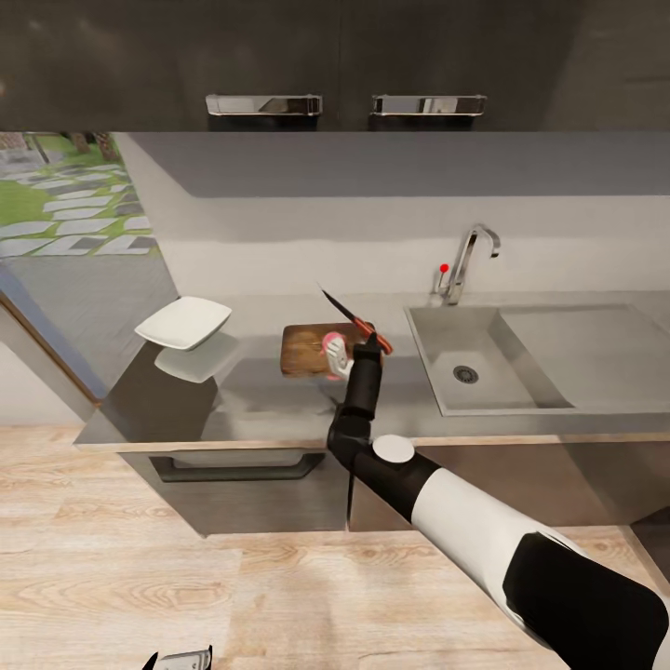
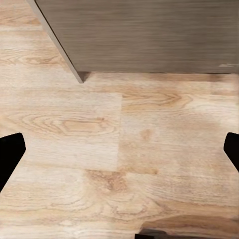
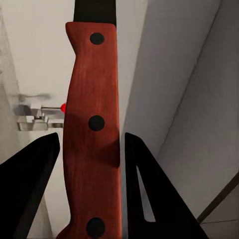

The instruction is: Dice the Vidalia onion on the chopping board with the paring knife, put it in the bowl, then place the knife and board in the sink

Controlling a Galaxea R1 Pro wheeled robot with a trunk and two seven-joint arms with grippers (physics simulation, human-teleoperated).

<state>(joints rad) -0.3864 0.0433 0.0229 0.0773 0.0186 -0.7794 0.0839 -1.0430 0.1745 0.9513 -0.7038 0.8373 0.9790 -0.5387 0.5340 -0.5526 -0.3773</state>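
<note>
My right gripper [image 1: 369, 342] is shut on the paring knife [image 1: 349, 317] and holds it over the right end of the chopping board [image 1: 304, 347]. The dark blade points up and to the left. In the right wrist view the red handle [image 3: 93, 144] stands between my two dark fingers [image 3: 32, 174]. A small pink and white lump [image 1: 332, 354], apparently the onion, lies on the board next to the gripper. The white bowl [image 1: 184, 322] stands at the countertop's [image 1: 261, 400] left end. To the right lies the grey sink [image 1: 437, 372]; no onion shows in its basin. My left gripper [image 2: 119, 149] hangs open over the floor.
The chrome faucet [image 1: 470, 251] with its red knob [image 1: 444, 268] rises behind the sink, and the drainboard [image 1: 586, 344] lies to its right. Dark upper cabinets with metal handles [image 1: 263, 103] hang above. A drawer handle [image 1: 237, 462] sits under the counter. Wood floor [image 1: 186, 577] lies in front.
</note>
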